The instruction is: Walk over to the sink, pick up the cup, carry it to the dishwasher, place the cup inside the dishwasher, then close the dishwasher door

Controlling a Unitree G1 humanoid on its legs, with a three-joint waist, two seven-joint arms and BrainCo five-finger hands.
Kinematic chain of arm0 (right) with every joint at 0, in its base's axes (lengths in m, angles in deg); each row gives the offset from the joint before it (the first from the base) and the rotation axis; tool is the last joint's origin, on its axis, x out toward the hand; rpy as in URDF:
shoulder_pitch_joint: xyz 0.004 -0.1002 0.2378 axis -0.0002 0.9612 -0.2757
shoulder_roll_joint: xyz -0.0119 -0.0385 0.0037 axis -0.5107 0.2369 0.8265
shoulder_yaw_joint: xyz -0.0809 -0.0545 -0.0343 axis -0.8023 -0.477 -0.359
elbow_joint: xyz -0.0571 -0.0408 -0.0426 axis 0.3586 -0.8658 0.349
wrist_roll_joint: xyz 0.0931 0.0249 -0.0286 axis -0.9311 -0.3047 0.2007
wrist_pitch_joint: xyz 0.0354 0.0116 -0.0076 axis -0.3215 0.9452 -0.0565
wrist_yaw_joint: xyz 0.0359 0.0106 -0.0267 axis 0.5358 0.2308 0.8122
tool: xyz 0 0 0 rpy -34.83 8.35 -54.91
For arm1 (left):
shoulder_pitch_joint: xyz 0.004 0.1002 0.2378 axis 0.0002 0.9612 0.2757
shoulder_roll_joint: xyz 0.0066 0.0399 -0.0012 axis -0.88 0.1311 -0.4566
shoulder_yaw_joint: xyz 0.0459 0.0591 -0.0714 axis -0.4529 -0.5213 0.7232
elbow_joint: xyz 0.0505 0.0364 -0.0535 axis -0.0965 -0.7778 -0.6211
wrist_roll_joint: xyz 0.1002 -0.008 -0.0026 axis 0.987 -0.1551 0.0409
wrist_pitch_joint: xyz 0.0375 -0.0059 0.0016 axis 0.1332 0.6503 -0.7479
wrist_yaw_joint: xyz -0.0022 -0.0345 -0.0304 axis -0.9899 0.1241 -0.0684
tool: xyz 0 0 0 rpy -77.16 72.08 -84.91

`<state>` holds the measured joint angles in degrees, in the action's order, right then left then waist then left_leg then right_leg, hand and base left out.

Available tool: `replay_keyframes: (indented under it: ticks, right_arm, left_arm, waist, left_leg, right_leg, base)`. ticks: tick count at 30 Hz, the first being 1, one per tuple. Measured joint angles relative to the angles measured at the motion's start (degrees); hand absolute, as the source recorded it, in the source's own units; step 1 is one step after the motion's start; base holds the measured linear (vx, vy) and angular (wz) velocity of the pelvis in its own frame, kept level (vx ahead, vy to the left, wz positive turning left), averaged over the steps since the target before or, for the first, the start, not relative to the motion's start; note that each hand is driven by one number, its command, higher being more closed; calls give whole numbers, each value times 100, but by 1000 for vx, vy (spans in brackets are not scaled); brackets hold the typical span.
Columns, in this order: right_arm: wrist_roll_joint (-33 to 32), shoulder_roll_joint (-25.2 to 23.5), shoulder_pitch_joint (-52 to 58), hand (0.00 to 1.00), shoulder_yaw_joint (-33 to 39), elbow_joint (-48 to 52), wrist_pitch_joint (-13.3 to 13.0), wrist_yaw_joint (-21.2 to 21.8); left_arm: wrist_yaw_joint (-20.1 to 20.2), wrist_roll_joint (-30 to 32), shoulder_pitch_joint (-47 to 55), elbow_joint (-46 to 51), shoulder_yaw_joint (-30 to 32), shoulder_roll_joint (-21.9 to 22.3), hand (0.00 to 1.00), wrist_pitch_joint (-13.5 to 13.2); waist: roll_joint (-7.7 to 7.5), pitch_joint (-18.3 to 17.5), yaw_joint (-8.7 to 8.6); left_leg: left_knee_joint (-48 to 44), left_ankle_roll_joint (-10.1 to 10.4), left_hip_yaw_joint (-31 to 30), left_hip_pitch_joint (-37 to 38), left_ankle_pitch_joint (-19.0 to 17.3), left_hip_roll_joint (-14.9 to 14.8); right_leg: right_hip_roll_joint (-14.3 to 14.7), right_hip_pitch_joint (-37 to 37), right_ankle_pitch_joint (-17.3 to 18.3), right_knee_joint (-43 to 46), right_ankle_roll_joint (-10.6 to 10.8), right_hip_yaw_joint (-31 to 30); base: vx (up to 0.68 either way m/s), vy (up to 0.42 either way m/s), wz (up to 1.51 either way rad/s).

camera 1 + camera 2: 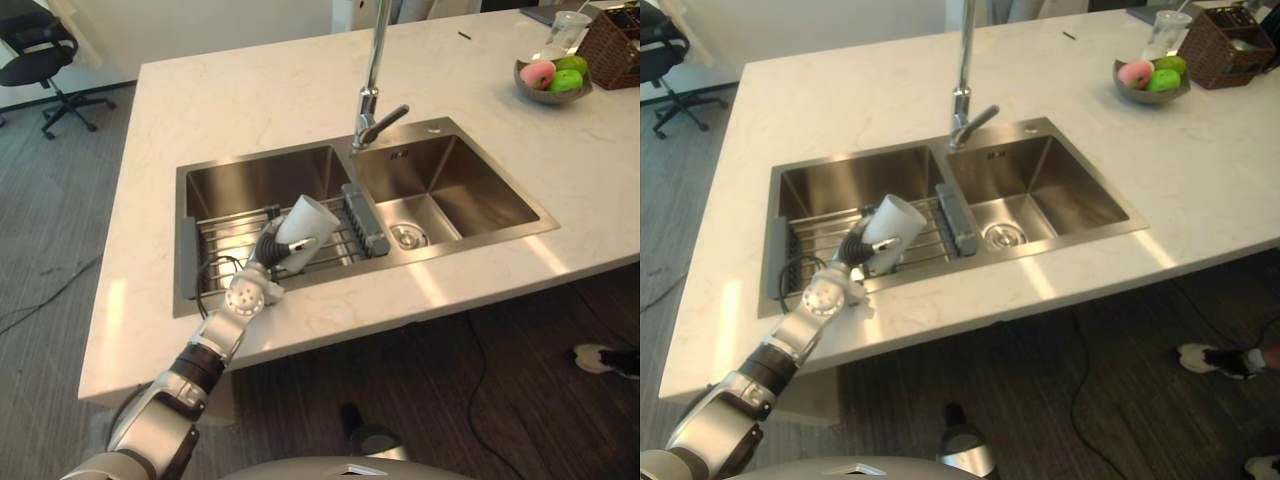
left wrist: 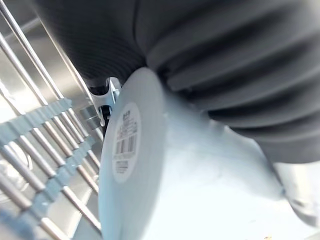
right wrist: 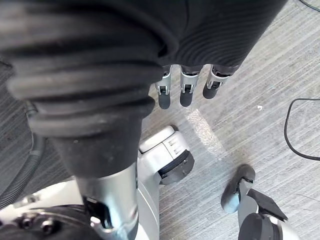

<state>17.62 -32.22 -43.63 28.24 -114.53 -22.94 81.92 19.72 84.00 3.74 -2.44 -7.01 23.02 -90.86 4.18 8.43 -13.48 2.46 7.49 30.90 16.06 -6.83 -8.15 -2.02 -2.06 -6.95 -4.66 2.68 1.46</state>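
Left eye view: left hand is closed round the white cup, which is tilted over the wire rack in the left basin of the sink (contact between cup and rack cannot be confirmed). Left wrist view shows the cup's labelled base against the rack bars. Faucet stands behind the divider. Right wrist view: right hand hangs with fingers straight and relaxed, holding nothing, above the floor.
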Motion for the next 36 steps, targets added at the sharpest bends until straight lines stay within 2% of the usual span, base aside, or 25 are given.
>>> replay_keyframes:
  ticks: [4, 6, 9, 12, 14, 18, 22, 26, 28, 31, 33, 36]
  right_arm:
    - [-21, -25, 36, 0, 117, 0, -2, -2]
    - [-36, -98, 78, 0, 156, -1, 0, -41]
    - [-90, -174, 131, 0, 233, 0, -1, -211]
    - [-196, -208, 243, 0, 201, 14, -9, -381]
    - [-186, -212, 303, 0, 74, 66, -18, -533]
    - [41, -230, 454, 0, -382, 508, -34, -1148]
    - [277, -213, 617, 0, -1074, 1425, -5, -2142]
    - [675, -218, 675, 0, -1352, 2023, -22, -2636]
    - [857, -219, 692, 0, -1487, 2283, -112, -2850]
    - [1021, -257, 700, 0, -1560, 2545, -389, -3121]
    - [1058, -326, 713, 0, -1562, 2697, -766, -3246]
    - [902, -444, 689, 0, -1565, 2818, -1128, -3220]
  left_arm:
    - [-90, -706, 164, 789, 269, 165, 100, -178]
    - [-217, -1224, 168, 1253, 489, 363, 100, -377]
    - [-444, -1588, 273, 1847, 684, 551, 100, -699]
    - [-746, -1609, 492, 2477, 729, 672, 100, -1019]
    - [-883, -1593, 588, 2759, 804, 735, 100, -1134]
    - [-1200, -1345, 894, 3492, 887, 836, 100, -1302]
    - [-1298, -1032, 1523, 4284, 919, 836, 100, -1403]
    - [-1351, -925, 1964, 4584, 1132, 848, 100, -1484]
    - [-1345, -926, 2149, 4639, 1274, 859, 100, -1570]
    - [-1346, -928, 2372, 4640, 1376, 886, 100, -1695]
    - [-1346, -931, 2558, 4682, 1411, 894, 100, -1817]
    - [-1344, -933, 2723, 4753, 1608, 953, 100, -1938]
  waist:
    - [-67, -100, 108]
    - [-144, -169, 266]
    - [-220, -303, 375]
    - [-259, -442, 485]
    - [-272, -500, 541]
    - [-328, -570, 590]
    - [-381, -662, 709]
    - [-353, -680, 734]
    - [-321, -700, 798]
    - [-291, -723, 862]
    - [-289, -726, 896]
    - [-290, -728, 967]
  left_leg:
    - [-6, -18, -120, -68, 34, -1]
    - [-21, -43, -156, -115, 58, 10]
    - [-35, -67, -268, -166, 88, 24]
    - [-54, -78, -287, -183, 95, 30]
    - [-54, -85, -292, -186, 98, 41]
    - [-43, -115, -447, -201, 103, 63]
    - [-26, -137, -638, -317, 182, 74]
    - [-24, -145, -756, -389, 225, 77]
    - [-25, -147, -772, -408, 245, 78]
    - [-29, -155, -860, -436, 254, 81]
    - [-38, -158, -903, -477, 256, 81]
    - [-38, -158, -927, -494, 261, 78]
  right_leg:
    - [-31, -9, 0, 2, 2, 116]
    - [-65, -5, 0, 2, 2, 171]
    - [-107, -19, -1, 2, 2, 243]
    - [-130, -27, -7, 1, 0, 261]
    - [-148, -29, -16, 1, -1, 266]
    - [-203, -109, -17, -1, 8, 415]
    - [-231, -91, -12, 0, 16, 608]
    - [-250, -84, -5, -1, 24, 736]
    - [-252, -71, -6, -1, 24, 758]
    - [-265, -94, -1, -2, 30, 840]
    - [-268, -84, 1, -3, 32, 879]
    - [-272, -82, 1, -4, 32, 899]
  base:
    - [-41, -31, 17]
    - [-69, -23, 14]
    - [-78, -26, 18]
    - [-85, -32, 6]
    - [-88, -29, 2]
    - [-77, -28, 19]
    - [-38, -33, 21]
    - [-20, -27, 19]
    - [-14, -22, 7]
    - [-17, -18, 13]
    - [-20, -17, 11]
    - [-11, -7, 1]
